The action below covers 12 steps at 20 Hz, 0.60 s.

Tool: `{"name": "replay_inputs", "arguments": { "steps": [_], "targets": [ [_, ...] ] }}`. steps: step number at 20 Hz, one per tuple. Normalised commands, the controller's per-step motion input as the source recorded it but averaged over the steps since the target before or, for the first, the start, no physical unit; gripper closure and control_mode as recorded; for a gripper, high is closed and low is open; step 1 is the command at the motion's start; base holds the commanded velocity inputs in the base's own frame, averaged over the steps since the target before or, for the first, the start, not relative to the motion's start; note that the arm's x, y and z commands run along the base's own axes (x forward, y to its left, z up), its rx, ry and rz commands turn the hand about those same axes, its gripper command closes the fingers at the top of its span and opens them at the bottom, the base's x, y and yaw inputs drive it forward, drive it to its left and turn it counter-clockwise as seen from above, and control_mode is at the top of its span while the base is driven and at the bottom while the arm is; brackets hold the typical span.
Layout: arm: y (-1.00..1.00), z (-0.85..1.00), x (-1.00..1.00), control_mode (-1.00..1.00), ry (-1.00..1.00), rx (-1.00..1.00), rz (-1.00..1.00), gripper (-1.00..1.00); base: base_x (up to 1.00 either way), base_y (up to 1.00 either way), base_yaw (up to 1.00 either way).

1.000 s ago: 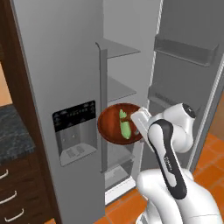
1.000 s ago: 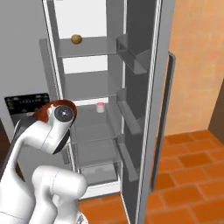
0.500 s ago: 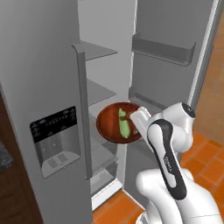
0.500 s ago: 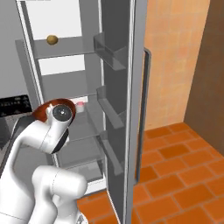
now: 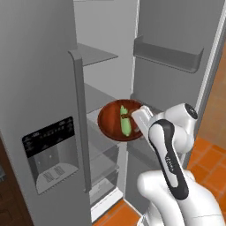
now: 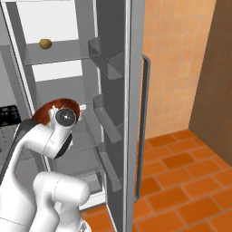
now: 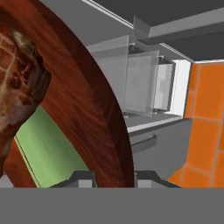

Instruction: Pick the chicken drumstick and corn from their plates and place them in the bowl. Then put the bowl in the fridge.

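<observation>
Glossy dark reddish-brown wood marks the bowl [image 7: 94, 131], seen nearest in the hand view, where its rim passes between the two dark fingers [image 7: 81, 178], which stand narrow and clamp that rim. Inside the bowl, in the same view, the mottled reddish-brown chicken drumstick [image 7: 19, 83] lies above the pale green corn [image 7: 48, 153], the two touching. From the left base view, the white arm [image 5: 170, 161] rises at the lower right and carries the bowl [image 5: 110, 126] tilted toward the camera, with the corn [image 5: 125, 121] lying lengthwise across its middle; the gripper [image 5: 140, 118] meets the bowl at its right edge. The bowl hangs in front of the open fridge [image 5: 53, 88], level with a middle shelf [image 5: 99, 99] and just right of the closed door with the black dispenser panel [image 5: 50, 152]. From the right base view, the bowl [image 6: 52, 108] shows as a red-brown arc behind the arm's wrist. Farther in, a small round brownish item [image 6: 45, 43] rests on an upper shelf, and grey door bins [image 6: 108, 120] line the open door. Orange floor tiles [image 6: 181, 176] lie beyond.
</observation>
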Motion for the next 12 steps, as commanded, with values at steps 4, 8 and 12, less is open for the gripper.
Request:
{"name": "replay_inputs", "arguments": {
  "steps": [4, 8, 12],
  "targets": [
    [0.38, 0.85, 0.26, -1.00, -0.15, 0.00, -0.06, 1.00, 0.00, 0.00, 0.00],
    [0.21, 0.40, 0.84, -1.00, 0.15, 0.00, -0.07, 1.00, 0.00, 0.00, 0.00],
    [0.05, 0.05, 0.88, -1.00, 0.34, 0.00, -0.07, 1.00, 0.00, 0.00, 0.00]
  ]
}}
